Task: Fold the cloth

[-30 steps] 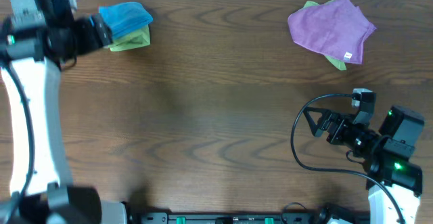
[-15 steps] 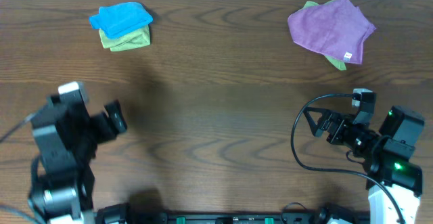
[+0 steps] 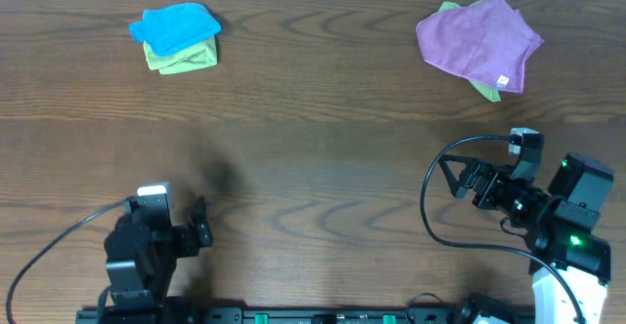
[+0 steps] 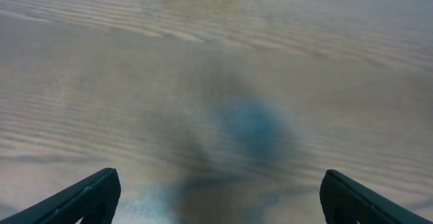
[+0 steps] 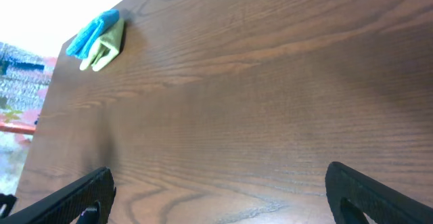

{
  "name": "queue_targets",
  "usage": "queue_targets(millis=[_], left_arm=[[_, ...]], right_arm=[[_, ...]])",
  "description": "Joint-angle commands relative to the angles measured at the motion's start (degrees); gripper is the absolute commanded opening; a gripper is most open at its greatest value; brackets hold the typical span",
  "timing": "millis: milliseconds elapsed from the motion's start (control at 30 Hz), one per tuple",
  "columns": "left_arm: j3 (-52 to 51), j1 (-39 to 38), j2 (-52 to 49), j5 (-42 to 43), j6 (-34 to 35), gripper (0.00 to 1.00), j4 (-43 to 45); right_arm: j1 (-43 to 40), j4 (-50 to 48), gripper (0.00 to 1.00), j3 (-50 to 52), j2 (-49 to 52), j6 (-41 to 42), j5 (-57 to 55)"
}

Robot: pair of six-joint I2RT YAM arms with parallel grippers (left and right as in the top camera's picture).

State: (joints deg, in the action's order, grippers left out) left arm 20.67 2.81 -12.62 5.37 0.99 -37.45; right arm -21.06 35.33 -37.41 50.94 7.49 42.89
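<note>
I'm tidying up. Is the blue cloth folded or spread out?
Folded: the blue cloth is a small bundle on the green cloth.

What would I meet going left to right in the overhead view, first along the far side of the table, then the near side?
Far side: blue cloth lying on a green cloth → purple cloth lying on a second green cloth. Near side: left tool → right tool.

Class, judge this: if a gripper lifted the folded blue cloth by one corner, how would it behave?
The blue cloth looks soft and rumpled, so it would probably droop and unfold. It rests on the green cloth, which might drag along.
</note>
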Motion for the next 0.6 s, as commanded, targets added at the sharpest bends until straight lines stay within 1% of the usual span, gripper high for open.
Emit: queue_targets(millis=[0,100,300,567], left_arm=[[-2.01,-0.48,3.28,-3.65,-1.29,0.95,-0.74],[-3.08,-1.01,5.79,-7.32,-1.27,0.95,-3.69],[-3.28,-1.03,8.70,-11.78,-1.27,0.96,-7.85],[-3.28,-1.03,11.02,-11.89,-1.29,0.95,-11.50]], right_arm=[[-0.35,0.07,0.99,0.39,-0.31,0.61,1.01],[-0.35,0.07,0.99,0.39,-0.31,0.61,1.01],[-0.35,0.07,0.99,0.39,-0.31,0.61,1.01],[-0.35,0.07,0.99,0.39,-0.31,0.61,1.01]])
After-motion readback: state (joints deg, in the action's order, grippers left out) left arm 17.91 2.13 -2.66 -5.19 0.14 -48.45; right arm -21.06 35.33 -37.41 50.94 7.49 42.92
